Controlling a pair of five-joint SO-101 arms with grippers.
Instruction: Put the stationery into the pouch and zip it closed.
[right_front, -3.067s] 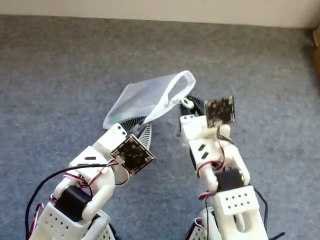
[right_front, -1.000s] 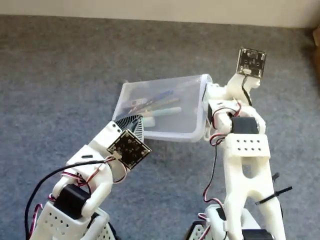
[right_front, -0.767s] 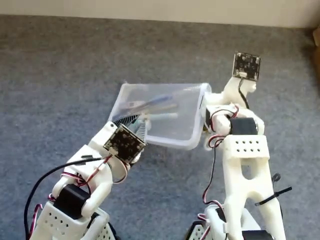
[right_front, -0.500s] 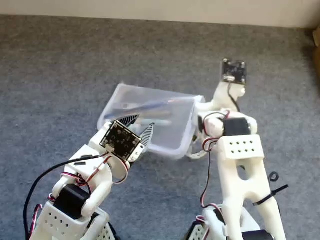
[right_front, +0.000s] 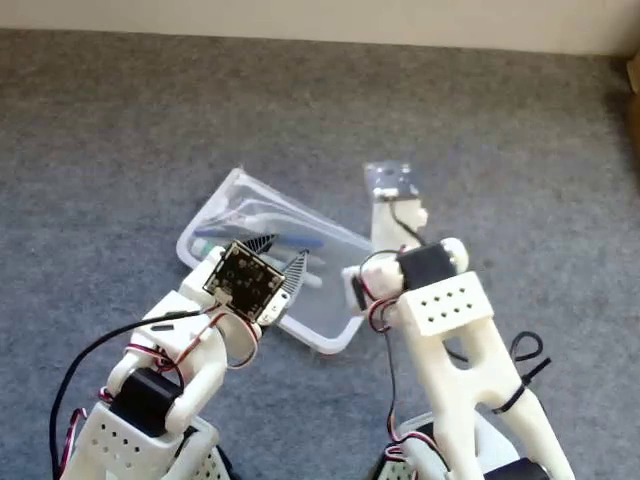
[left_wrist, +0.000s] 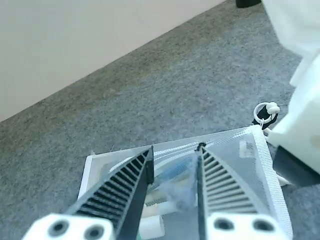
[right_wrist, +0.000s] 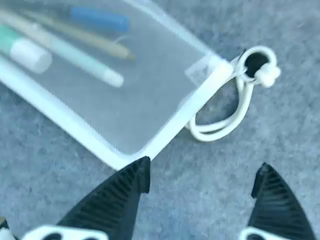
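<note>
The clear mesh pouch (right_front: 245, 222) lies flat on the grey carpet with several pens (right_wrist: 65, 47) inside, a blue one (right_wrist: 97, 18) among them. Its white cord loop (right_wrist: 225, 122) and pull ring (right_wrist: 257, 62) trail from one corner onto the carpet. My left gripper (left_wrist: 175, 149) hovers open just above the pouch (left_wrist: 235, 165), with nothing between its fingers. Just short of the corner with the cord, my right gripper (right_wrist: 202, 167) is wide open and holds nothing. The high view has the right arm (right_front: 440, 300) bent over the pouch's right end.
Grey carpet (right_front: 520, 130) runs on all sides of the pouch. A pale wall (left_wrist: 75, 40) borders the carpet at the back. Both arm bases stand apart at the front edge.
The pouch was held up between both grippers; it has dropped and turned to lie flat on the carpet. Both grippers have let go. The right arm swung down and left.
</note>
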